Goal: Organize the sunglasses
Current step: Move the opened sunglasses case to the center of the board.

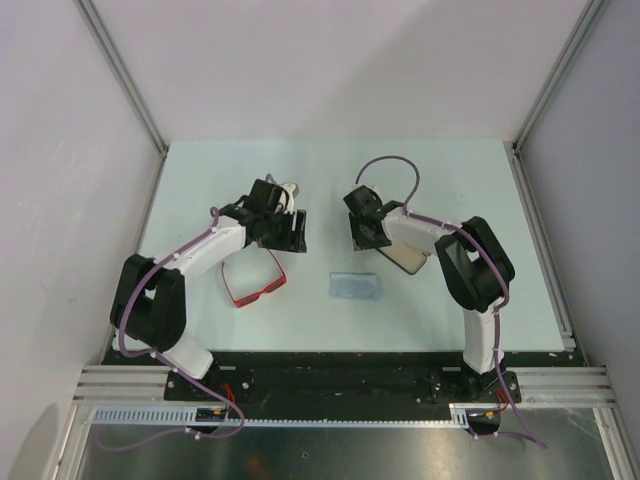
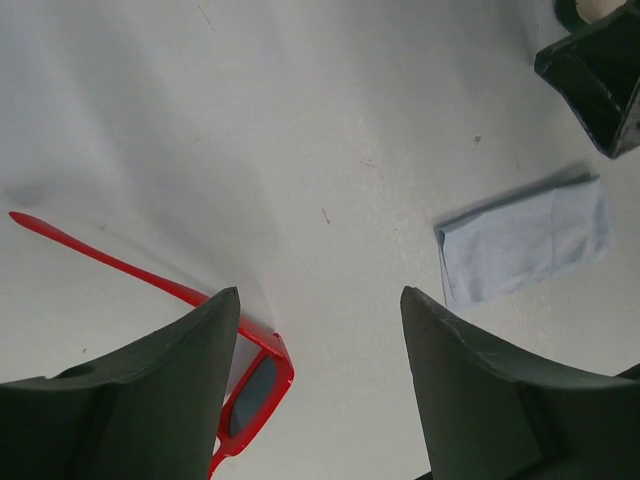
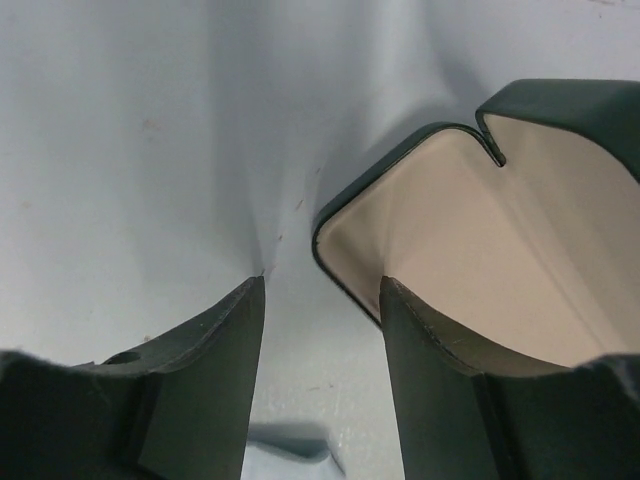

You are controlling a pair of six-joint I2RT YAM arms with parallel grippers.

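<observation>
Left wrist view: left gripper (image 2: 318, 300), jaws wide and empty, hovers beside red plastic-framed sunglasses (image 2: 255, 390), likely to lift them; right wrist view: right gripper (image 3: 322, 290), half-parted, meets the open black cream-lined case (image 3: 470, 230).

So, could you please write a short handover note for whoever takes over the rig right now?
Left pincer: open, empty, just beside the sunglasses, which lie on the table with their arms unfolded.
Right pincer: open, at the rim of the black case.
Case: lying open, nothing seen inside.
Blue cloth: flat on the table between sunglasses and case.
Done: case opened.
Left: sunglasses into the case, probably the cloth too, then close it.
</observation>
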